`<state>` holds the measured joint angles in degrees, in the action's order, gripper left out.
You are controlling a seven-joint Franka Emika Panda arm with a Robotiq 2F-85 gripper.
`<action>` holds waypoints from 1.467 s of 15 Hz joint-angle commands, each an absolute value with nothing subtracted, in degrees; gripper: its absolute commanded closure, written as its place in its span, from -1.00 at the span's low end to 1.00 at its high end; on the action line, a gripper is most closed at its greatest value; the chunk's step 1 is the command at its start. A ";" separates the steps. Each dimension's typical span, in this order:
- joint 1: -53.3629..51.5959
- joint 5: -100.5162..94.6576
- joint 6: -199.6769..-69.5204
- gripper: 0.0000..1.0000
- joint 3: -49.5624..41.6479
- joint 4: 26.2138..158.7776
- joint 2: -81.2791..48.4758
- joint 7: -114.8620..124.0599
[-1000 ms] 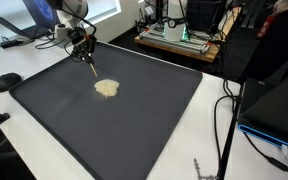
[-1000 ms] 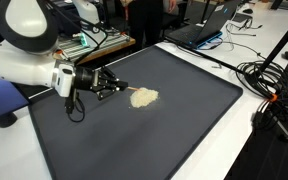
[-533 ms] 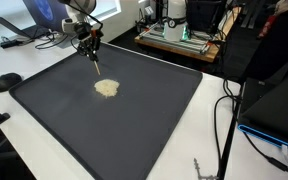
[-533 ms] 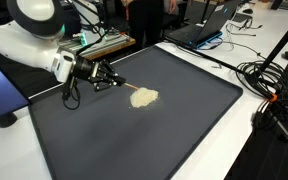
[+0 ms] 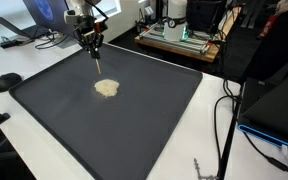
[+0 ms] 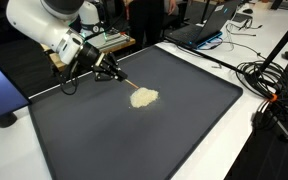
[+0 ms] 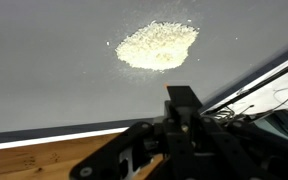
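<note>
My gripper [image 5: 91, 38] hangs above the far edge of a large dark mat [image 5: 144, 125], and both exterior views show it [image 6: 101, 62]. It is shut on a thin light tool [image 5: 98, 60] that points down towards the mat without touching it. A small pile of pale granules [image 5: 106, 88] lies on the mat a short way from the tool's tip, and it also shows in an exterior view [image 6: 144, 98]. In the wrist view the shut jaws [image 7: 181, 108] grip the tool, with the pile [image 7: 157, 45] ahead on the mat [image 7: 44, 70].
The mat [image 6: 174, 130] covers most of a white table. A black rounded object [image 5: 7, 81] sits beside the mat. Cables [image 6: 269, 90] trail along the table's side, also seen in an exterior view [image 5: 224, 120]. A laptop [image 6: 209, 22] and equipment [image 5: 184, 38] stand behind.
The gripper has risen with the tool and moved back from the pile towards the mat's far edge. The pile has not changed.
</note>
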<state>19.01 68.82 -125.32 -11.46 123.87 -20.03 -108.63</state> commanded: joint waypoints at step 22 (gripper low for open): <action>7.97 22.43 -148.18 0.74 -3.17 129.01 -10.28 -52.88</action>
<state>6.36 23.06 -148.16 -4.81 129.01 -10.36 -53.40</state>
